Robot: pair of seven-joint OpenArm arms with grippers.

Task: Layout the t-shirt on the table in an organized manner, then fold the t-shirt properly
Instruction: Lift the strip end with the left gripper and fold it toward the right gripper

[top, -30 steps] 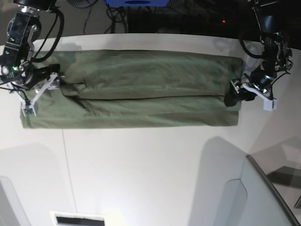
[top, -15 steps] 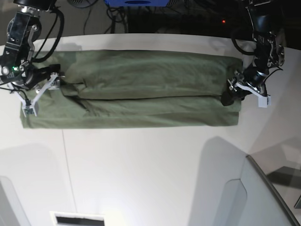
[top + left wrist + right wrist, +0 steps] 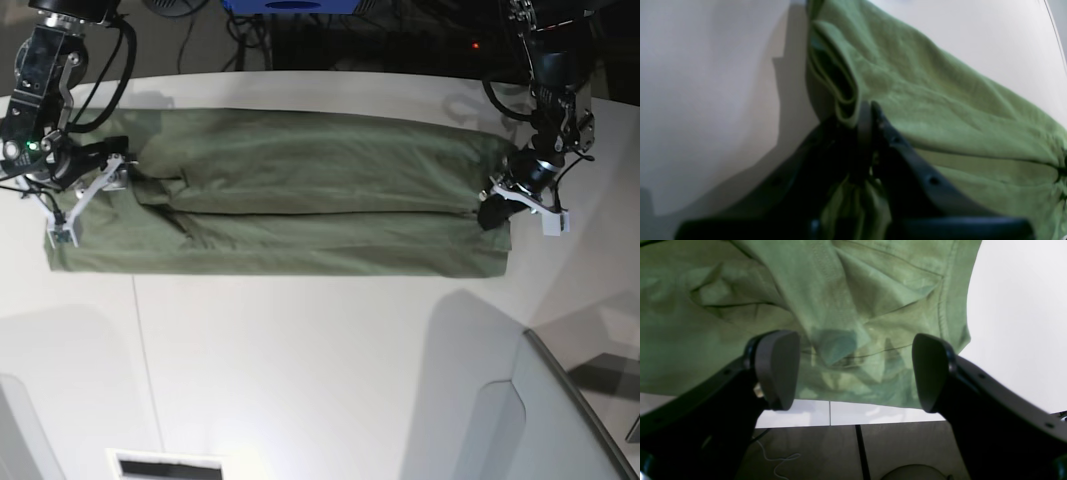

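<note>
At the shirt's end on the base view's right, the left claw is pinched tight on the t-shirt, its two dark jaws pressed together in the left wrist view with a wad of green cloth caught between them. It bites where the layered edge curls over, likely so that all thicknesses of the folded band lift as one, though the wrist view is too blurred to count the layers.

Outward from that grip, the t-shirt stretches as a long, narrow band across the far half of the white bench, with a lengthwise crease running through its middle.

Over the opposite end, the right claw hangs with its jaws spread wide, gripping nothing; the pads straddle rumpled cloth and a stitched hem near the bench's rim. Judging by its stillness, it is waiting there while the other claw works.

With one end taken, the band could be carried over for a crosswise fold.
</note>
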